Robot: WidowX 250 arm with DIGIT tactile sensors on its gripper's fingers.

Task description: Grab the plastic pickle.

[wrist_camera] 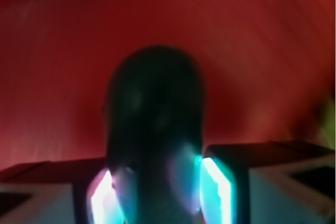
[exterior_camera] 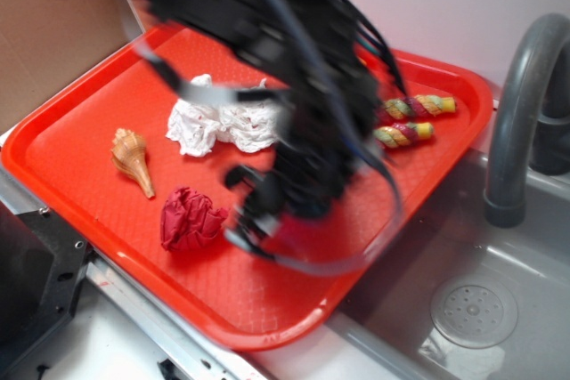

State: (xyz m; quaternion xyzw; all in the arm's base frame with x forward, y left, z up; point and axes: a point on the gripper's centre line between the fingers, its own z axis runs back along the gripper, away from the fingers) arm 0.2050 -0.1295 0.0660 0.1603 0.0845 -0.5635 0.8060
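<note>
In the wrist view the plastic pickle [wrist_camera: 155,108] is a dark, glossy, rounded oblong that stands up between my two fingers. The left pad [wrist_camera: 102,198] and right pad [wrist_camera: 215,190] glow teal-white and press against its sides. My gripper [wrist_camera: 155,187] is shut on it above the red tray [wrist_camera: 262,51]. In the exterior view the arm is motion-blurred over the middle of the tray [exterior_camera: 80,131]. The gripper [exterior_camera: 254,220] is at the arm's lower end, and the pickle is hidden there behind the arm.
On the tray lie a white crumpled cloth [exterior_camera: 223,122], a tan seashell [exterior_camera: 132,159], a red crumpled cloth [exterior_camera: 190,217] just left of the gripper, and two twisted multicoloured ropes [exterior_camera: 419,106]. A grey sink [exterior_camera: 499,255] with a faucet [exterior_camera: 517,104] is at the right.
</note>
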